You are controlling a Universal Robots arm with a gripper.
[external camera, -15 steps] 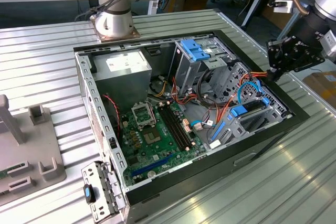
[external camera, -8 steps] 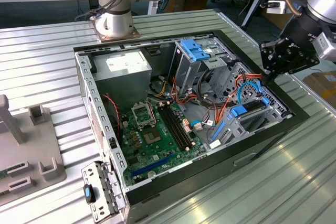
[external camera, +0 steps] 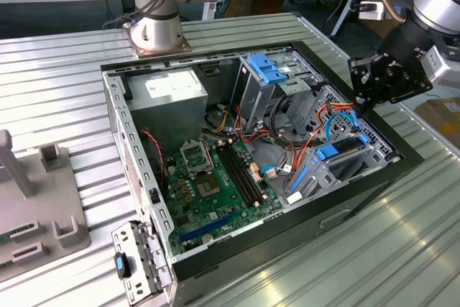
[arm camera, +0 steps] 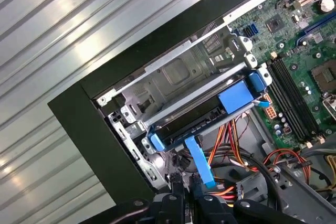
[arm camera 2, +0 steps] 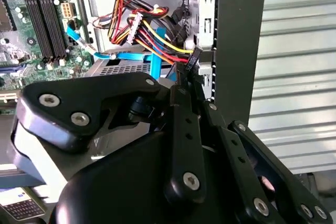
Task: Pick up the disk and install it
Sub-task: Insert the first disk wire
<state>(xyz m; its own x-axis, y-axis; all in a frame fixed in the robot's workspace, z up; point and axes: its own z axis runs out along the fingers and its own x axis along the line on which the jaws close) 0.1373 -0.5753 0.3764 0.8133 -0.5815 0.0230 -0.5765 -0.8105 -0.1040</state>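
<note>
- Gripper (external camera: 357, 103) hangs over the open computer case (external camera: 302, 239), at the corner on the exterior view's right, just above the wiring.
- Gripper fingers (arm camera 2: 185, 85) look pressed together on nothing, tips right by a bundle of coloured cables (arm camera 2: 152, 38); empty and closed.
- Disk (arm camera: 210, 109) sits in the grey metal drive cage (arm camera: 178, 74) inside the case, blue carrier framing a dark body; seen in the exterior view at (external camera: 338, 152).
- Gripper is near the disk, not touching it.
- Green motherboard (external camera: 215, 185) lies on the case floor beside the cage.
- Case rests on a ribbed metal tabletop (external camera: 57, 91).
- Second blue-topped cage (external camera: 269, 70) stands further back.
</note>
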